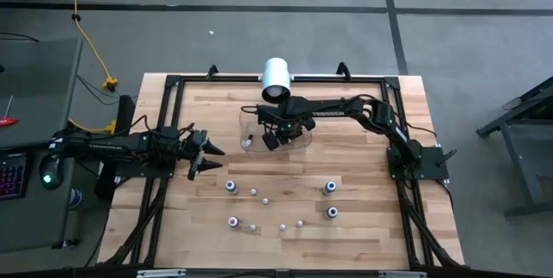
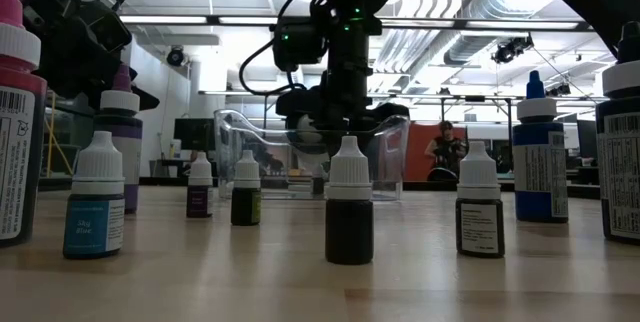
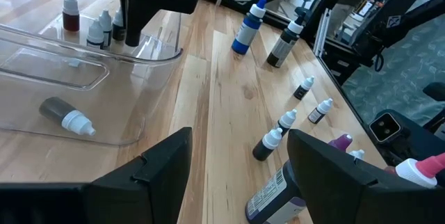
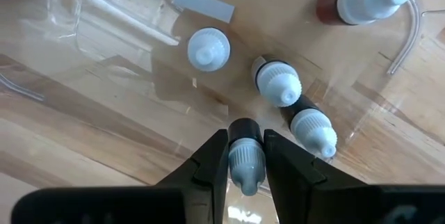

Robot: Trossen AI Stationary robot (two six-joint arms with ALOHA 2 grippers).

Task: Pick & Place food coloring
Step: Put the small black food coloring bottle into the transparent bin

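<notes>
Partly hidden behind clear plastic, the right gripper (image 4: 246,156) clamps a white-capped food coloring bottle (image 4: 246,161) over the tray (image 1: 251,121) – four more bottles stand crowded beside it. Wide-jawed, the left gripper (image 1: 210,157) holds nothing near the table's (image 1: 363,235) left edge. One bottle (image 2: 95,207) reads "Sky Blue" – other labels illegible.

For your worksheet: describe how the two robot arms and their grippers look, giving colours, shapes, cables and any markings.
Both arms are dark, slim and jointed, built of tube-like links. The left gripper and the right gripper each end in two dark, flat, blocky fingers that taper toward the tips. Thin black cables loop along the right arm, which shows small green lights and part of some white lettering in the low view.
</notes>
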